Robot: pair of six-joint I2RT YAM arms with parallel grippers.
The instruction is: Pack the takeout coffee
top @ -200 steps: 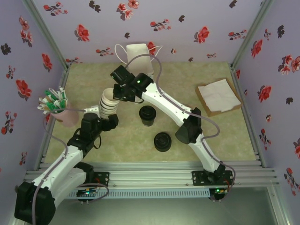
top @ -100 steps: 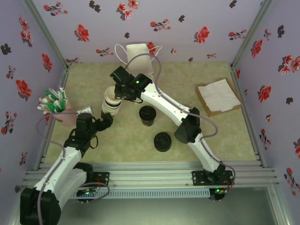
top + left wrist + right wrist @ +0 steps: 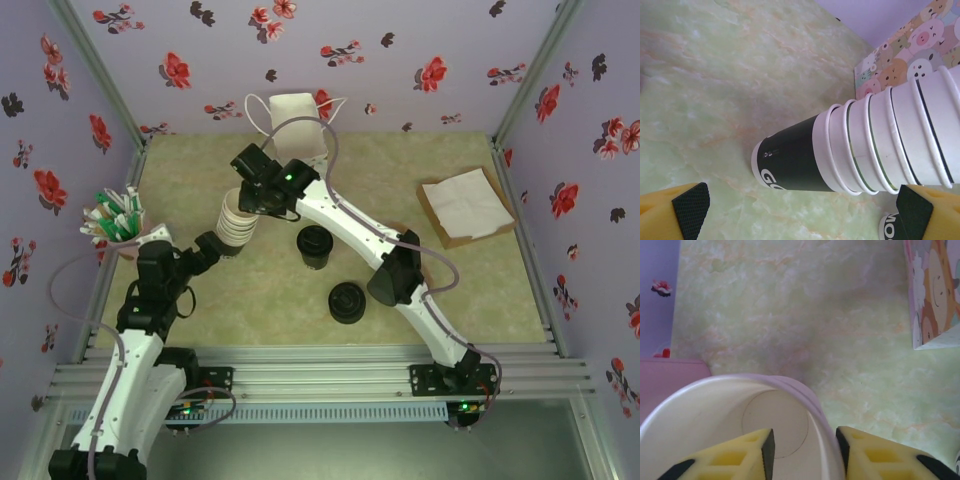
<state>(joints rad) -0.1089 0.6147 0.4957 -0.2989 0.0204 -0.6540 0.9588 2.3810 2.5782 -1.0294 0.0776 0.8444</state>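
My left tool (image 3: pixel 215 246), spread wide, has backed off the cup stack (image 3: pixel 236 220) while my right tool (image 3: pixel 804 440) straddles its rim, grip unclear; the coffee (image 3: pixel 314 246) waits untouched.

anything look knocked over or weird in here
Nothing spilled or toppled. One oddity: the right end effector straddles the top rim of the cup stack, one finger inside, jaws apart. The takeout coffee stands upright, lid on.

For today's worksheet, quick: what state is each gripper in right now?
Left gripper: open, holding nothing, facing the cup stack.
Right gripper: open, straddling the wall of the top cup, not clamped.
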